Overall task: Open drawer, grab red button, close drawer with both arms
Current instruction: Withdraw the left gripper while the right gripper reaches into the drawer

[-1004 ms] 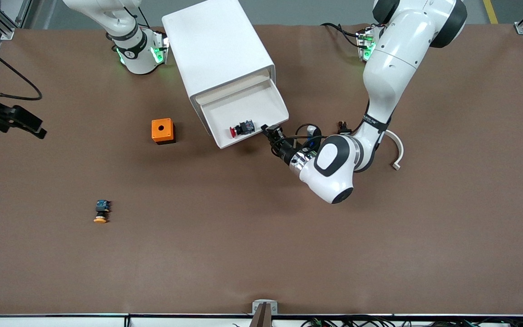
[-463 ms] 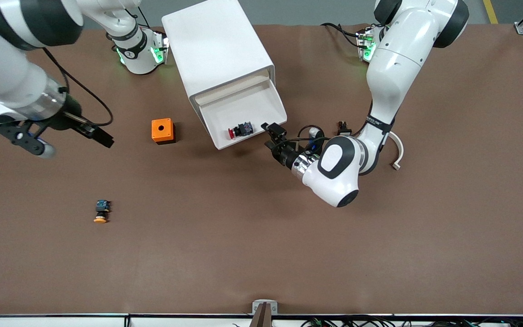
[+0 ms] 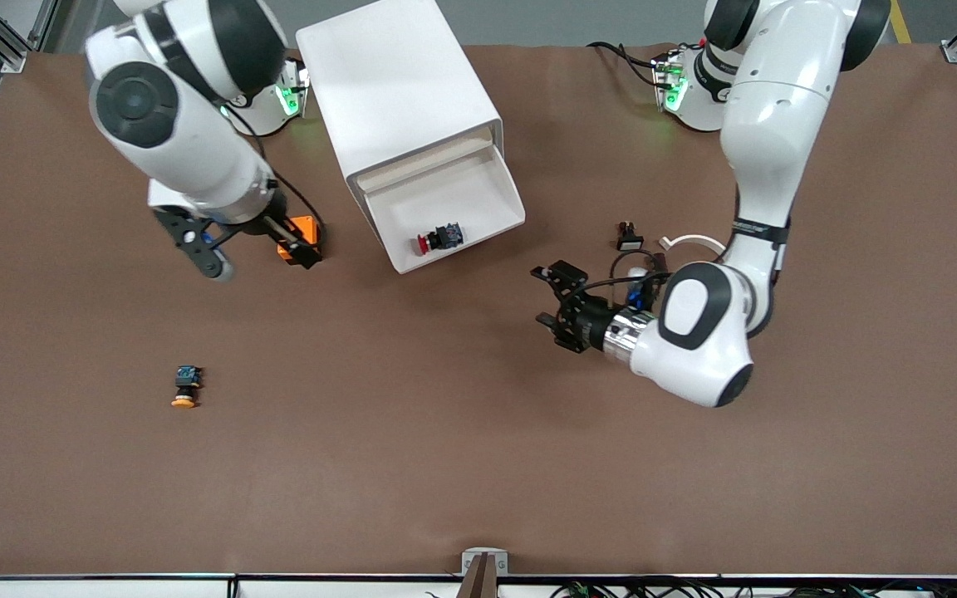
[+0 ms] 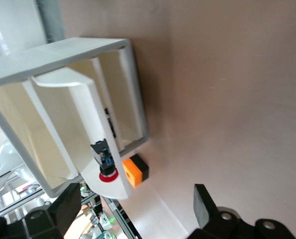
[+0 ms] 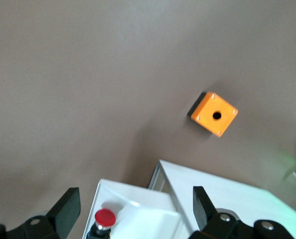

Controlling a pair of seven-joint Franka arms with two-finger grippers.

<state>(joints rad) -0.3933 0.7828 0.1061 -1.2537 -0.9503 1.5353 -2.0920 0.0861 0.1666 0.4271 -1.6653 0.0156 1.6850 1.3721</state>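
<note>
The white cabinet [image 3: 395, 91] has one drawer [image 3: 462, 195] pulled out toward the front camera. In it lies the red-capped button [image 3: 437, 238], close to the drawer's front wall. My left gripper [image 3: 547, 296] hangs open and empty over bare table, apart from the drawer, toward the left arm's end. Its wrist view looks back at the drawer [image 4: 83, 124] and button [image 4: 108, 172]. My right gripper [image 3: 258, 259] is open over the orange box [image 3: 296, 232], beside the drawer. The right wrist view catches the button [image 5: 105, 218] between its spread fingers [image 5: 68, 209], far below.
The orange box with a round hole [image 5: 215, 113] stands beside the cabinet toward the right arm's end. A yellow-orange-capped button [image 3: 186, 388] lies nearer the front camera. A small black part [image 3: 628, 235] and a white curved piece [image 3: 690, 242] lie by the left arm.
The left gripper opened at the drawer's front corner and drew back from it. The right arm swung in from the table's end to over the orange box. The drawer stays open.
</note>
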